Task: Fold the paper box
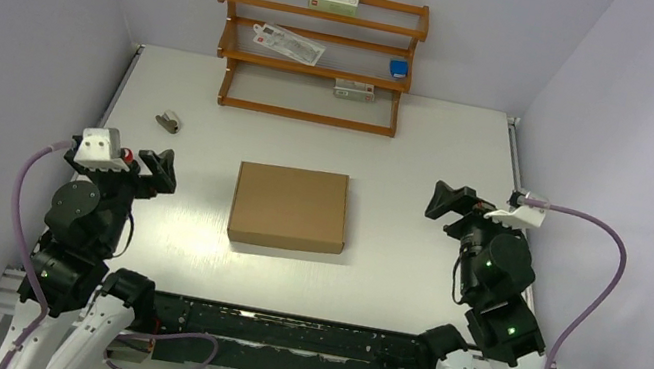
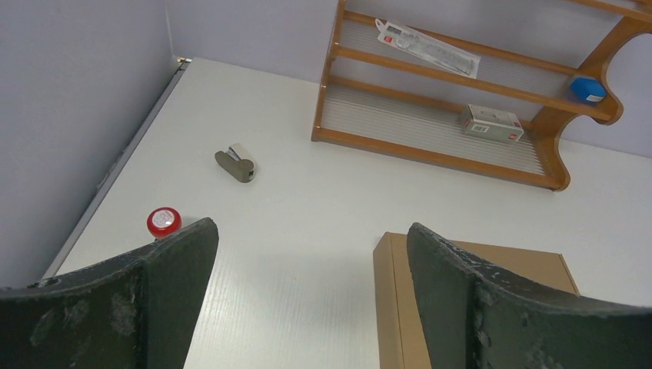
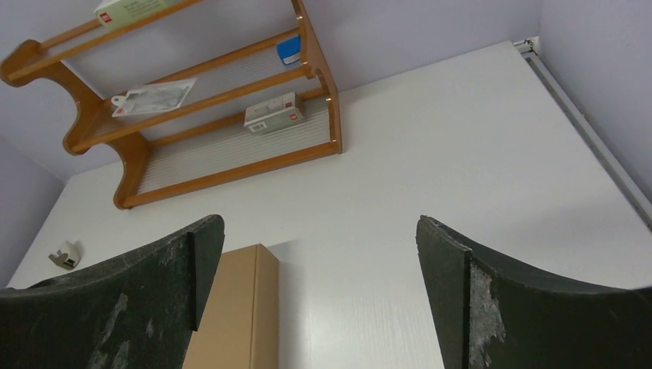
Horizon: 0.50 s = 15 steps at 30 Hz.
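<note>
The paper box (image 1: 290,206) is plain brown cardboard, closed into a shallow rectangular box, flat on the table's middle. Its left edge shows in the left wrist view (image 2: 394,307) and its right edge in the right wrist view (image 3: 242,307). My left gripper (image 1: 157,169) is open and empty, raised to the left of the box and apart from it; in its own view (image 2: 311,292) the jaws stand wide. My right gripper (image 1: 446,204) is open and empty, raised to the right of the box; in its own view (image 3: 319,292) the jaws stand wide.
A wooden shelf rack (image 1: 316,51) with small packets stands at the back. A small grey clip-like object (image 1: 169,122) lies at the back left. A red round cap (image 2: 164,221) lies near the left gripper. Walls close the table on three sides.
</note>
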Tool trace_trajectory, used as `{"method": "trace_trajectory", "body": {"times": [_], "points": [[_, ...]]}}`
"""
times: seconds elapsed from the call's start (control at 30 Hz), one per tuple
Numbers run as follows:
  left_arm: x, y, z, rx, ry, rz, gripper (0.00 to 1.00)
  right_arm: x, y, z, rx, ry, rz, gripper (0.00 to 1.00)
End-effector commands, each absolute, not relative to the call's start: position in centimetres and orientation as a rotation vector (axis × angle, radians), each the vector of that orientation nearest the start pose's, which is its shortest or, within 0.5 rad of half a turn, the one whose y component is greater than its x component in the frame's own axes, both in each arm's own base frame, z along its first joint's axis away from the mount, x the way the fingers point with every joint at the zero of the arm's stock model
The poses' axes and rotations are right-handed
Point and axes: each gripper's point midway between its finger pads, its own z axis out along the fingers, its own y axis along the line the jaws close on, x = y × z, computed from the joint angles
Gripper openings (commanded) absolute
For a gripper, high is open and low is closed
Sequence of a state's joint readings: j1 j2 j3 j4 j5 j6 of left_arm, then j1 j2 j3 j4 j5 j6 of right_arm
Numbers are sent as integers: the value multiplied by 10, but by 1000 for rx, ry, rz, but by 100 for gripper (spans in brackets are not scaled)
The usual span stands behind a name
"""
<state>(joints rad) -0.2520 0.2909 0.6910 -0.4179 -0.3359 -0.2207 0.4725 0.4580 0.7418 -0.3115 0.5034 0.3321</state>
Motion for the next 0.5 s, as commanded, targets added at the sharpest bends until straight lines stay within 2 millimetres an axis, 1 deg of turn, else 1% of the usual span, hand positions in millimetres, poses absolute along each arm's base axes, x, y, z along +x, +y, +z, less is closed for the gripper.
{"method": "trace_trajectory", "body": {"times": [0.0, 0.17, 0.47], "points": [[219, -5, 300, -221, 1555, -94, 97, 241, 43, 318, 271, 1544, 239, 100], [219, -5, 300, -218, 1557, -94, 97, 238, 39, 321, 284, 1526, 241, 100], [220, -6, 299, -217, 1561, -94, 97, 235, 41, 326, 269, 1505, 260, 100]]}}
